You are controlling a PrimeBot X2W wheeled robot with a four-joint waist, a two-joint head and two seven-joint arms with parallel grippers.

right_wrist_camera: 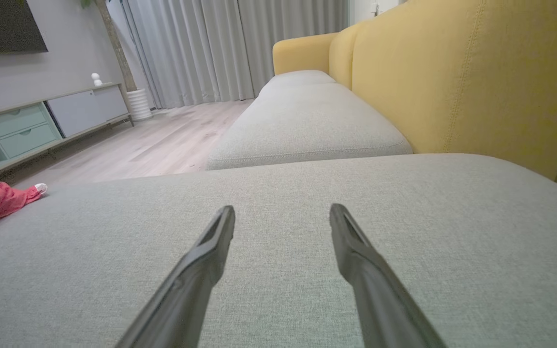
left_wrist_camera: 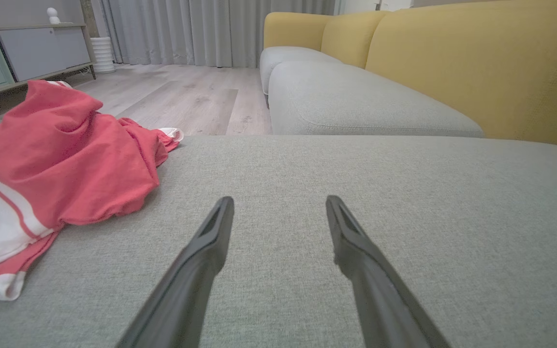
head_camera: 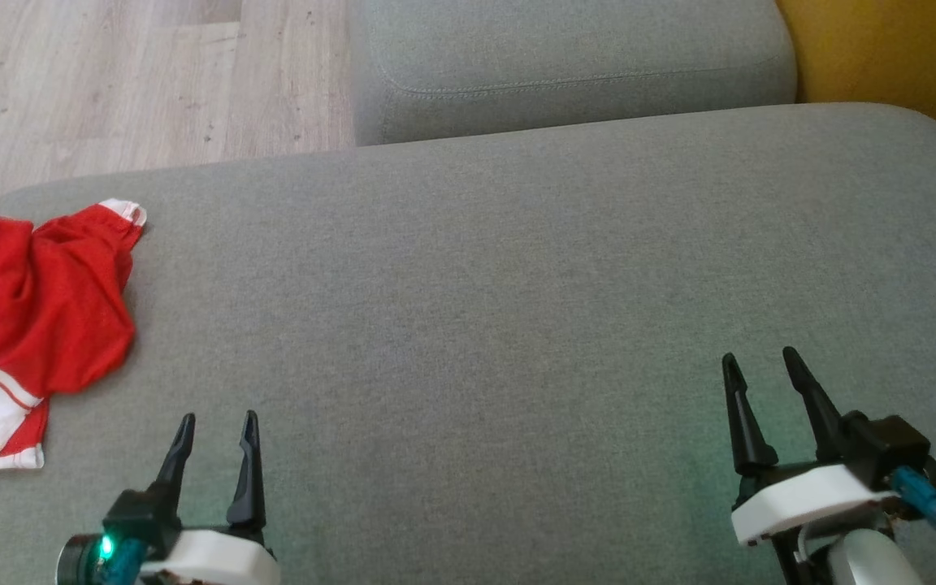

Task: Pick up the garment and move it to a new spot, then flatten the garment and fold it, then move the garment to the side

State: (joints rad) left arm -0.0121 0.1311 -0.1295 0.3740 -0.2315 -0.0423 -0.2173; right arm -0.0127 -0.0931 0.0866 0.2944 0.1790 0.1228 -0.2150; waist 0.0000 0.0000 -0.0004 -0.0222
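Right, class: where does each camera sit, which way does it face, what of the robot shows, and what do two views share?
Head view: on the head, facing down at the grey cushion; left gripper and right gripper show, both open.
Left wrist view: on that wrist, along its fingers; red garment at left.
Right wrist view: on that wrist, along its fingers; yellow backrest at right.
All share the garment.
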